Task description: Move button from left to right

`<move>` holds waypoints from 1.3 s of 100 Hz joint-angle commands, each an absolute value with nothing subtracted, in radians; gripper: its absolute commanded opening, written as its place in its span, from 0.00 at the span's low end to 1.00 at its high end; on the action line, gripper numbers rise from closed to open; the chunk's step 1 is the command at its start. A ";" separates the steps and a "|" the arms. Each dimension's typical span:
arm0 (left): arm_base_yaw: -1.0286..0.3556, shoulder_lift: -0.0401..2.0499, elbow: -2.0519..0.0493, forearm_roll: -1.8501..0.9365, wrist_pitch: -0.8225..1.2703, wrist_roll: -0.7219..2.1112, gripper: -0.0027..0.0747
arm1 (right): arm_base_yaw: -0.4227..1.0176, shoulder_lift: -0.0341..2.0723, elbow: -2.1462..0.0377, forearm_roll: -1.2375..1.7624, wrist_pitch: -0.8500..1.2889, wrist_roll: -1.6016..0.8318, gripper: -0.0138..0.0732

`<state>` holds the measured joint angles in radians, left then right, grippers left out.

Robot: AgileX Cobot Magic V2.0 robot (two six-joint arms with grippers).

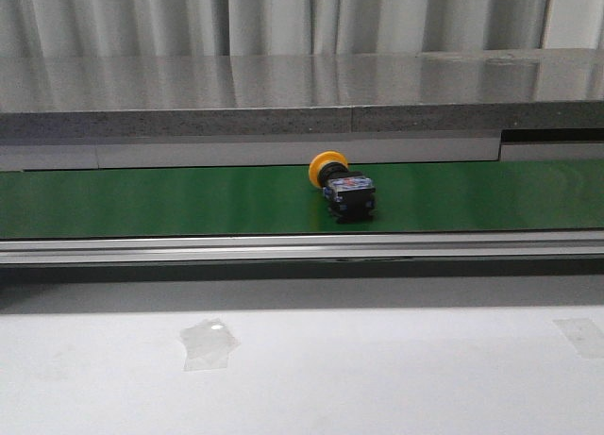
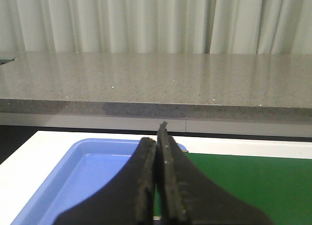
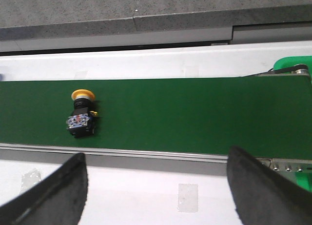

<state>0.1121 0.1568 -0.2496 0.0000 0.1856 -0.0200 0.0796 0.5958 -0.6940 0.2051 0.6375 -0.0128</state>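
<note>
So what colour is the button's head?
Orange-yellow; the button shows it best in the front view.

Button [image 1: 343, 185]: orange-yellow mushroom head, black boxy body, lying on side on green belt [image 1: 142, 201], untouched.

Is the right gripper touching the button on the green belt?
Apart. The right wrist view shows the right gripper open, bare belt between it and the button.
</note>
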 commanded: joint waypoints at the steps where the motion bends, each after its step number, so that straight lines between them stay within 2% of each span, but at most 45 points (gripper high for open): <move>1: 0.106 0.177 -0.285 -0.007 0.097 -0.023 0.01 | 0.075 0.640 -0.742 0.230 0.594 -0.017 0.89; 36: 0.106 0.177 -0.285 -0.007 0.097 -0.023 0.01 | 0.080 0.993 -0.926 0.243 0.650 -0.122 0.86; 73: 0.106 0.177 -0.285 -0.007 0.097 -0.023 0.01 | 0.177 1.352 -1.125 0.241 0.675 -0.170 0.86; 130: 0.106 0.177 -0.285 -0.007 0.097 -0.023 0.01 | 0.188 1.566 -1.207 0.199 0.687 -0.196 0.86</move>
<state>0.1121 0.1568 -0.2496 0.0000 0.1856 -0.0200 0.1882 1.5820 -1.1758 0.2187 0.7208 -0.1792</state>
